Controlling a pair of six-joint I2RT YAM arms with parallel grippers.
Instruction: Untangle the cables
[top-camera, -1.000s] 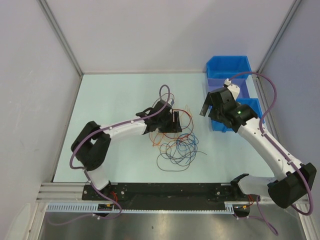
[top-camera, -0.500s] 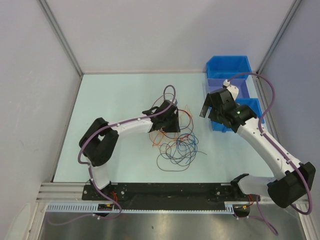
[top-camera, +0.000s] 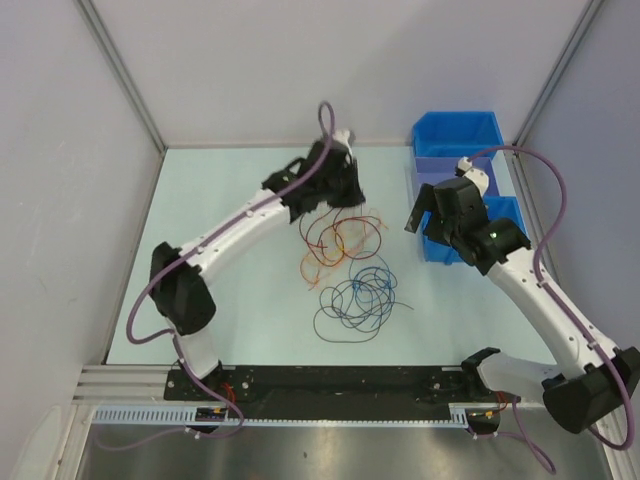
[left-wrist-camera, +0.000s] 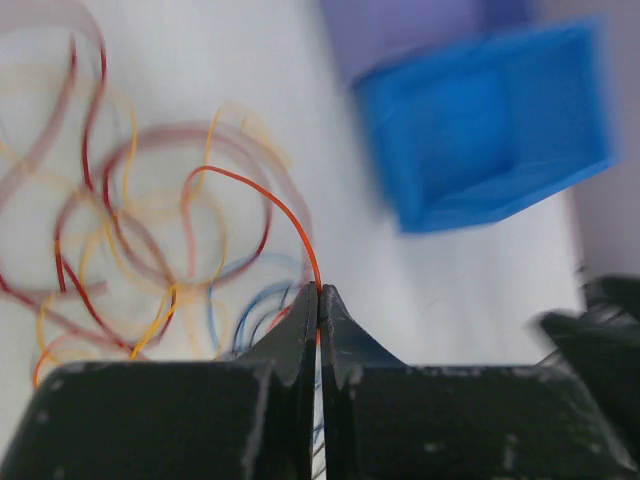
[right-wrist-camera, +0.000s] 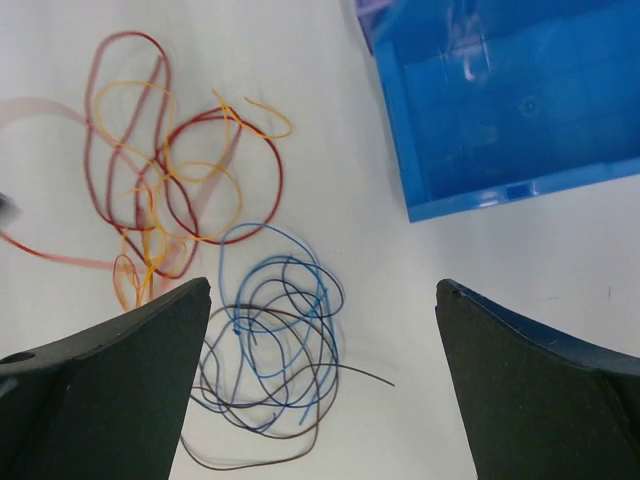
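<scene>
Left wrist view: the left pincer (left-wrist-camera: 318, 292) is clamped shut on a thin reddish-orange wire (left-wrist-camera: 312, 262). The wire arcs up out of the tips toward a blurred bunch of red and orange loops (left-wrist-camera: 120, 220) lying on the pale table (top-camera: 220, 200). Seen from above, this pincer sits at the far edge of that bunch. A second bunch, of blue and black loops (top-camera: 360, 300), lies just beside the first, nearer the arms' bases. The right pincer (right-wrist-camera: 322, 290) stands wide open and grips nothing, hanging over the table between the blue and black loops and the blue bins (right-wrist-camera: 500, 100).
</scene>
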